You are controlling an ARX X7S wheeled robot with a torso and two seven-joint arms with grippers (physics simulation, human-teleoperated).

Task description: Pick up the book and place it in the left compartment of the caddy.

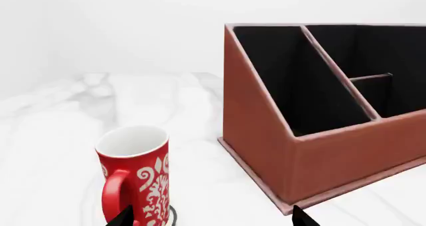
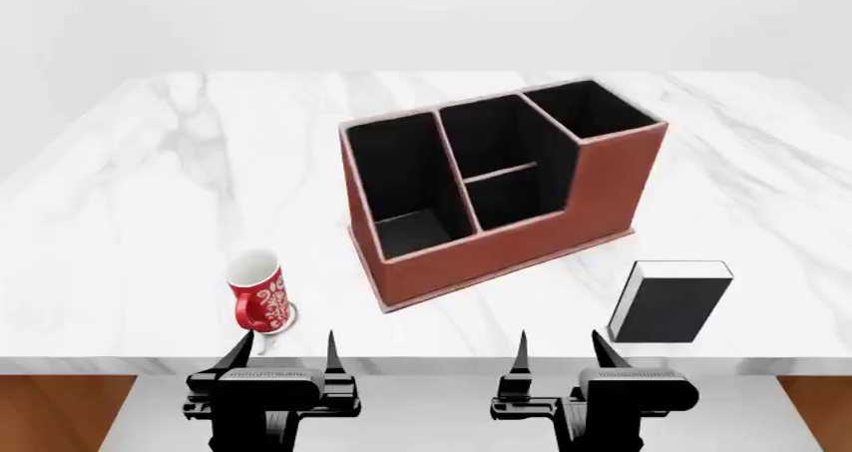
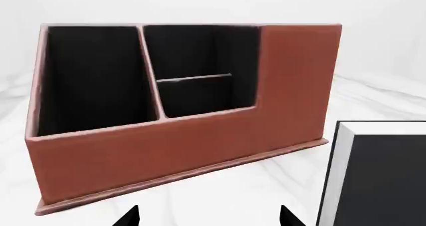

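Observation:
The black book (image 2: 669, 307) with white page edges stands upright on the marble table, right of the caddy's front; it also shows in the right wrist view (image 3: 379, 176). The reddish-brown caddy (image 2: 513, 242) stands mid-table; its left compartment (image 2: 399, 178) is the long undivided black-lined section, also seen in the left wrist view (image 1: 300, 81) and the right wrist view (image 3: 93, 76). My left gripper (image 2: 283, 350) is open and empty at the table's front edge, beside the mug. My right gripper (image 2: 560, 350) is open and empty, left of the book.
A red-and-white mug (image 2: 258, 292) stands at the front left, close to my left gripper; it also shows in the left wrist view (image 1: 136, 173). The marble table (image 2: 160, 193) ends just in front of both grippers.

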